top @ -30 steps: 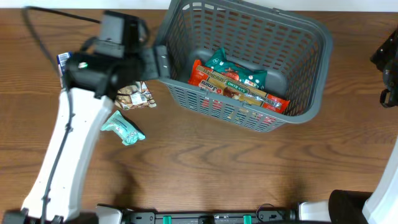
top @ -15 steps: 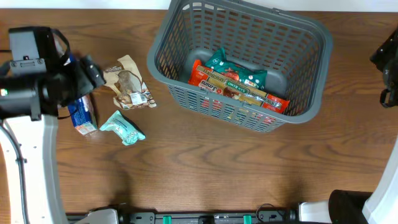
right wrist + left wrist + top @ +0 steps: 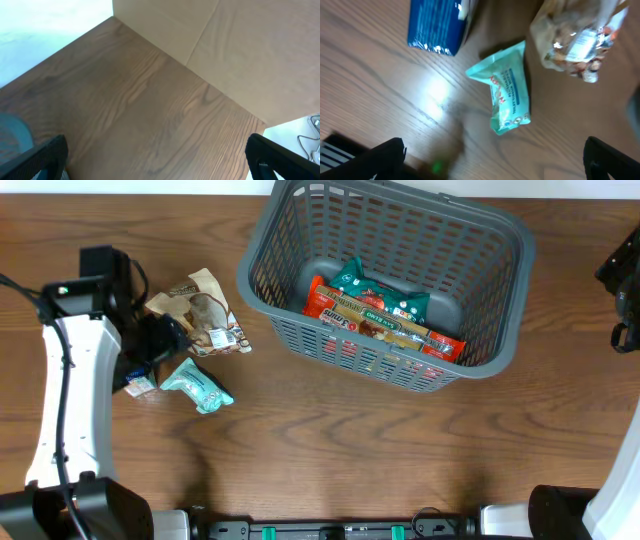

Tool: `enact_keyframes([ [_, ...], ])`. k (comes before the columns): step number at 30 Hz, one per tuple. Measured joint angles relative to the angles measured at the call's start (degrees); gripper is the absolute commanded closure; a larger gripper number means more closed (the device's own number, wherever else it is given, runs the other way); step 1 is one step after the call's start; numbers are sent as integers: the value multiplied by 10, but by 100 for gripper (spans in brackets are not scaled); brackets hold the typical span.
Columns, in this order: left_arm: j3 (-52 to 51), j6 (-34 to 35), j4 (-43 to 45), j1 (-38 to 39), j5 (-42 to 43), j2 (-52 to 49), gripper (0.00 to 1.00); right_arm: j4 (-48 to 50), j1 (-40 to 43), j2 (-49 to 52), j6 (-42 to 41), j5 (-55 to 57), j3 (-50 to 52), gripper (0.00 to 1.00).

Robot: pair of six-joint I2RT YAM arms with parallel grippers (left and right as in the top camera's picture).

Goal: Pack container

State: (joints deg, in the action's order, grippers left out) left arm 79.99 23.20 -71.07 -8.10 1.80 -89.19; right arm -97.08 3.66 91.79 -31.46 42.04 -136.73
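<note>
The container (image 3: 330, 346), a dark grey slotted basket, stands at the back middle of the table. Red and green packets (image 3: 380, 315) lie in it. Left of it, three loose packets lie on the wood: a beige snack bag (image 3: 200, 312), a teal packet (image 3: 198, 386) and a blue packet (image 3: 135, 380) half under the arm. My left gripper (image 3: 162, 340) hovers open above them. In the left wrist view the teal packet (image 3: 507, 95) lies ahead of the empty left gripper (image 3: 495, 165), with the blue packet (image 3: 436, 25) and beige bag (image 3: 580, 40) beyond. The right gripper (image 3: 160, 167) is open over bare wood.
The right arm (image 3: 625, 275) sits at the table's far right edge, well away from the basket. A tan board (image 3: 240, 45) stands past the table edge in the right wrist view. Bare wood lies in front of the basket.
The left arm left the basket's left rim, swung out to the far left, then came back over the loose packets. The right arm has not moved.
</note>
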Motion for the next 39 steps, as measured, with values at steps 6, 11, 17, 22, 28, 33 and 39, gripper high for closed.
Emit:
enact_keyframes([
  [6, -64, 13, 37, 1, 11, 0, 1, 0, 0, 0, 0, 0, 0, 1],
  [11, -97, 17, 80, 25, 13, 0, 1, 0, 0, 0, 0, 0, 0, 1],
  [17, -121, 31, 130, 89, 17, 0, 1, 0, 0, 0, 0, 0, 0, 1],
  [22, -140, 60, 152, 129, 9, 0, 1, 0, 0, 0, 0, 0, 0, 1],
  [28, -180, 96, 163, 135, -8, 0, 1, 0, 0, 0, 0, 0, 0, 1],
  [33, -219, 123, 183, 135, -10, 0, 1, 0, 0, 0, 0, 0, 0, 1],
  [39, -253, 143, 231, 135, -11, 0, 1, 0, 0, 0, 0, 0, 0, 1],
])
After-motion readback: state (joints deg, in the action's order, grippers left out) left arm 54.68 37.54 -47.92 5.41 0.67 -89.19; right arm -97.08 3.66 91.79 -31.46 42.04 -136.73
